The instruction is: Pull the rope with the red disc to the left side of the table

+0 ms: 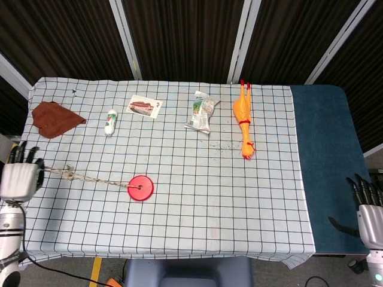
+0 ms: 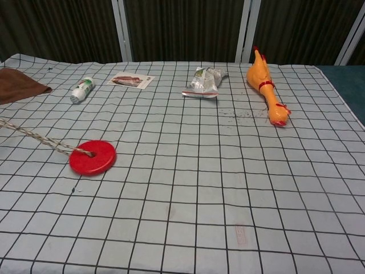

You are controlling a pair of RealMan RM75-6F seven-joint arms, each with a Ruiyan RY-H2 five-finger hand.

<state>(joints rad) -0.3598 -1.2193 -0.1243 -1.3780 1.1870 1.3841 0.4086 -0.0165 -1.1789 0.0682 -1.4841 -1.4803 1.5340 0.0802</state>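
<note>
Your left hand (image 1: 19, 179) sat past the table's (image 1: 197, 203) left edge, fingers clamped on the rope (image 1: 84, 177), so the line ran taut. Red disc (image 1: 141, 188) lay left of centre. Right hand (image 1: 369, 212) idle, fingers apart.

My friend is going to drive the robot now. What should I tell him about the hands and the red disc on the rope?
Left hand: at the table's left edge, holding the end of the rope.
Right hand: over the right end of the table, fingers apart, holding nothing.
Red disc: flat on the checked cloth, left of the middle, with the rope stretched from it toward the left hand.
Done: the disc already lies on the left side.
Left: probably just let go of the rope, or pull a bit further if it should sit nearer the edge.
</note>
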